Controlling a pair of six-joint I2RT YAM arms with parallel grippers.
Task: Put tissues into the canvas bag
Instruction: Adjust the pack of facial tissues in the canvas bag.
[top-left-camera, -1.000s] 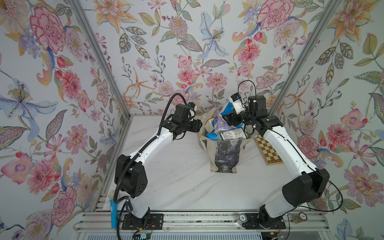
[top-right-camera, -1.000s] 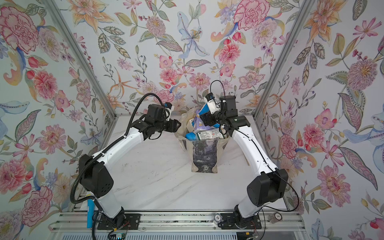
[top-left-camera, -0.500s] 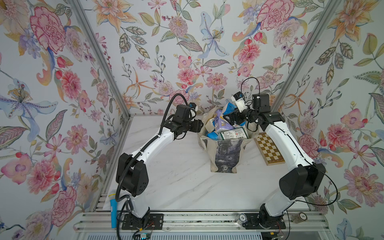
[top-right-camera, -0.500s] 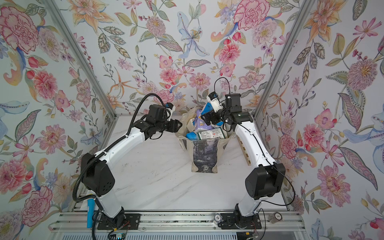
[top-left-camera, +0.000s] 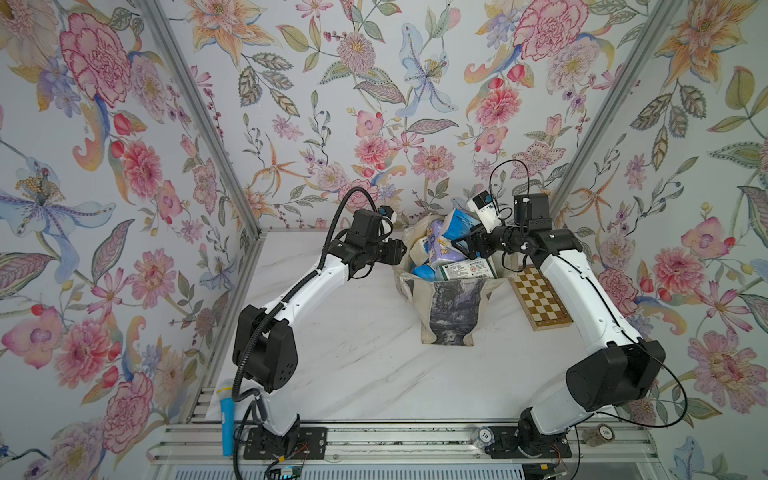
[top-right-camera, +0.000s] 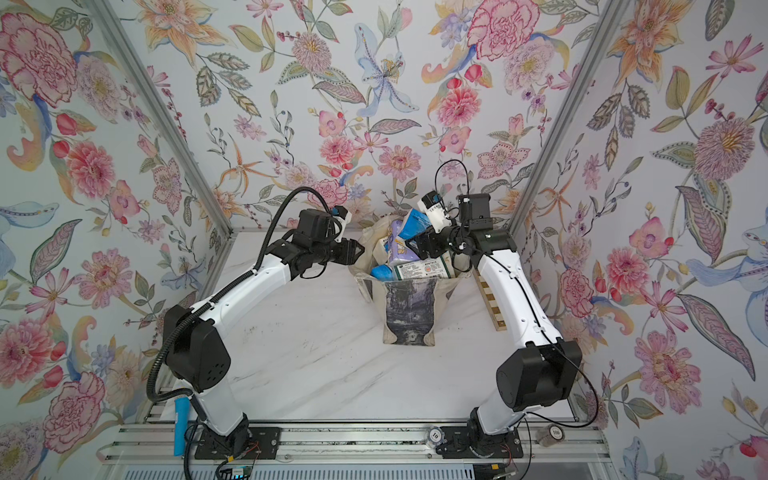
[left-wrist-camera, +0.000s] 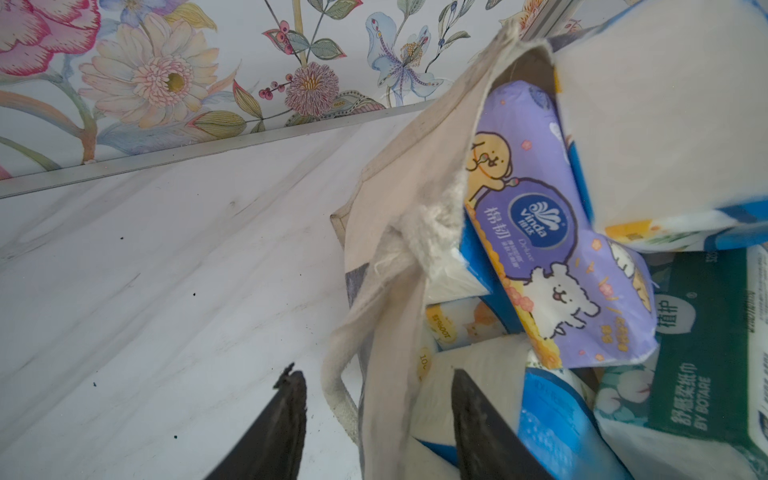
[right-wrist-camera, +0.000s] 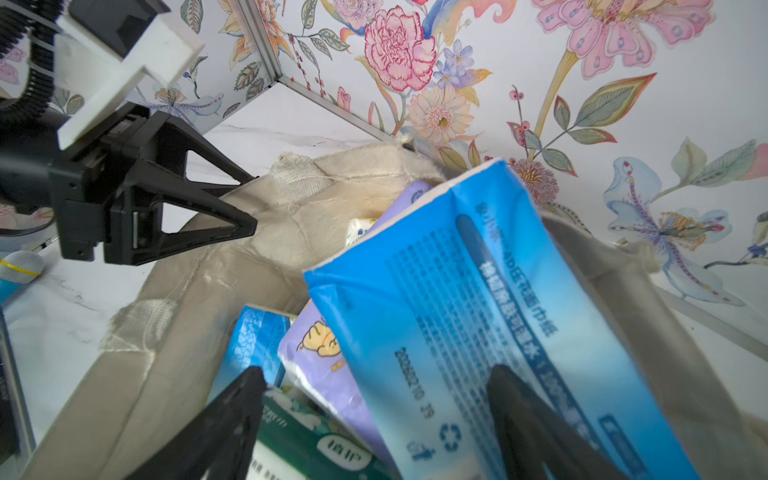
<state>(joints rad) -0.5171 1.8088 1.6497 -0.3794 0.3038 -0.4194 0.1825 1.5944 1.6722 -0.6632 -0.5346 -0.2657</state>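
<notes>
The canvas bag (top-left-camera: 449, 311) holds tissues (top-left-camera: 441, 249); left gripper (left-wrist-camera: 374, 382), apparently unclenched, straddles its rim.

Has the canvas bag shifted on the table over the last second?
No. The canvas bag stands on the same spot, keeping the same gap to the chessboard beside it.

Left arm (top-left-camera: 299, 286), base at seven o'clock: white shells, black joint housings, black ribbed hose (top-left-camera: 338, 212). Right arm (top-left-camera: 582, 299), base at five o'clock: same finish, thin black wire (top-left-camera: 684, 400). Left end effector (left-wrist-camera: 374, 374) and right end effector (right-wrist-camera: 374, 374): black, tapered fingers.
</notes>
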